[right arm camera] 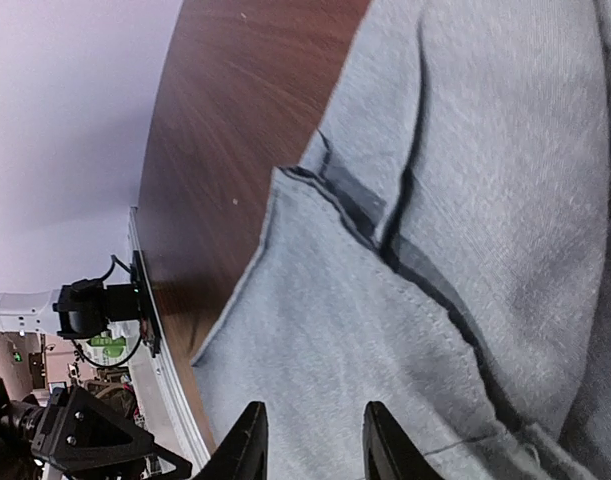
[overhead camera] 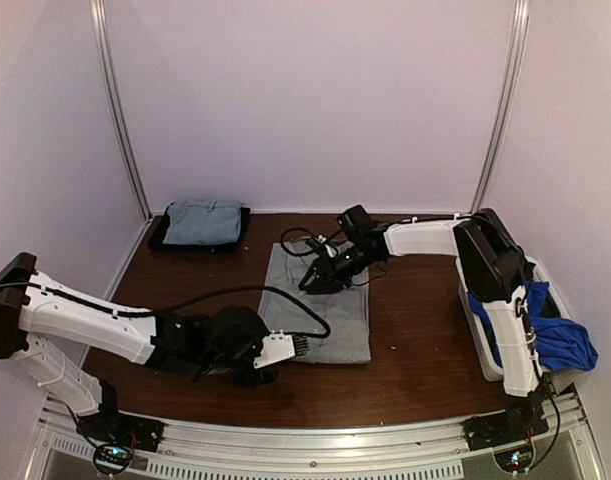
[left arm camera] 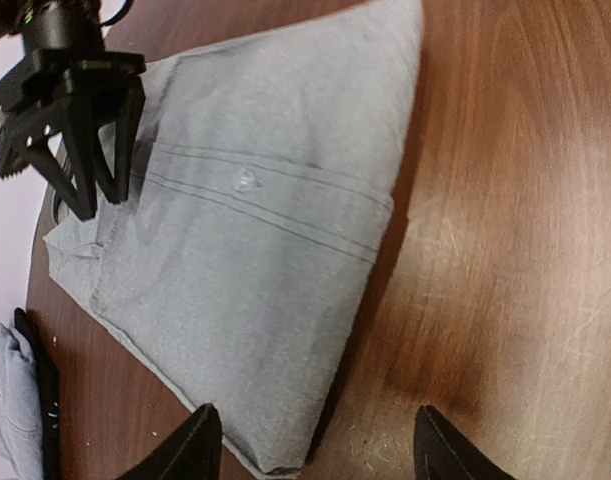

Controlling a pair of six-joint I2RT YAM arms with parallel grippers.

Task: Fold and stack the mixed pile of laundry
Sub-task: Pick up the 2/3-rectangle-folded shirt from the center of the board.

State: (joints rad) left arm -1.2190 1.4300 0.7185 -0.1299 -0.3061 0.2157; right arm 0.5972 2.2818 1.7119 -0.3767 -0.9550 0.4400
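Grey garment lies folded flat at the middle of the table.
Stitched seams cross it. Its near corner lies between the wide-spread fingers of the left gripper, ungripped. The right gripper, fingers narrowly apart, is over the garment, short of the far edge; a pinch cannot be told. Bare wood flanks the garment. A folded stack sits far-left, and a blue piece overhangs the bin.
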